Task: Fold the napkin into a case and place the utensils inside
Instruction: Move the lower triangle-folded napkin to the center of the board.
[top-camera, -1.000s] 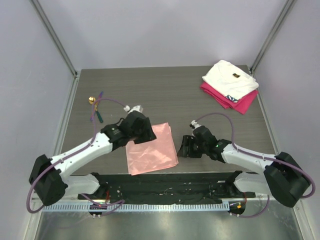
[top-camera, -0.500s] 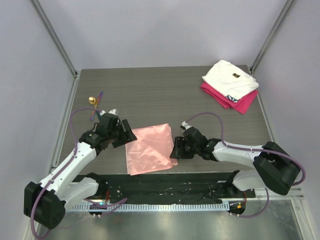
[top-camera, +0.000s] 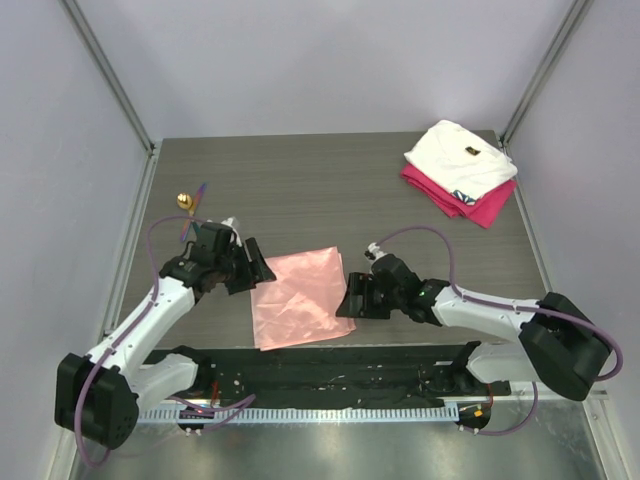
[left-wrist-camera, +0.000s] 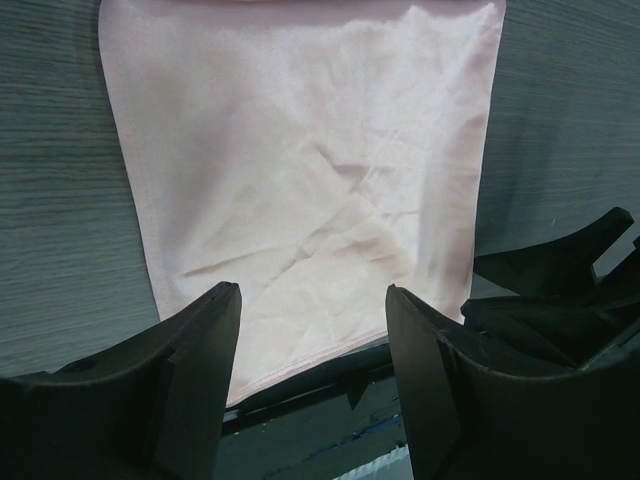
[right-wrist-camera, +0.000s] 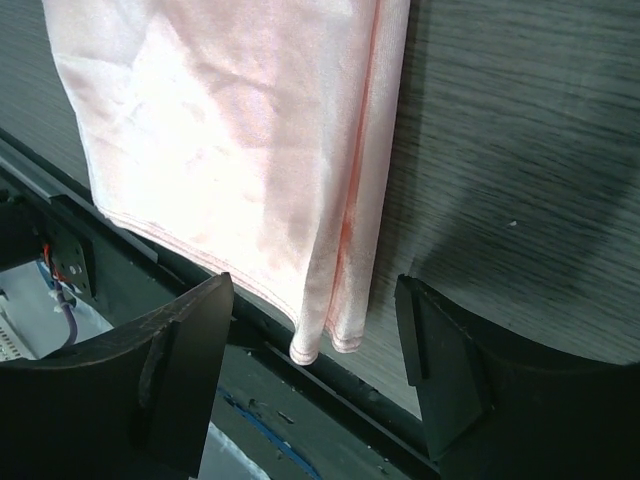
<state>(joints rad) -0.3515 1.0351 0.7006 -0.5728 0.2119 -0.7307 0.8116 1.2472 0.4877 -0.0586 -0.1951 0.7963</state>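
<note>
- The napkin (top-camera: 300, 298) is lying flat, salmon-pink, shiny, lightly creased.
- The left pincer (top-camera: 252, 272) is hanging released at its 9 o'clock.
- The right pincer (top-camera: 348, 300) is hanging released at 3 o'clock.

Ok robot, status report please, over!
Left pincer open, right pincer open, both empty. Napkin lies between them. Utensils far left, untouched. Folded cloths back right, not blocking.

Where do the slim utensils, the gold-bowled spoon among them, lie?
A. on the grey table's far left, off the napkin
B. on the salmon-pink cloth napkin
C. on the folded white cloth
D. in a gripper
A: the utensils lie on the table near its left edge, apart from the napkin, which has nothing on it.
</note>
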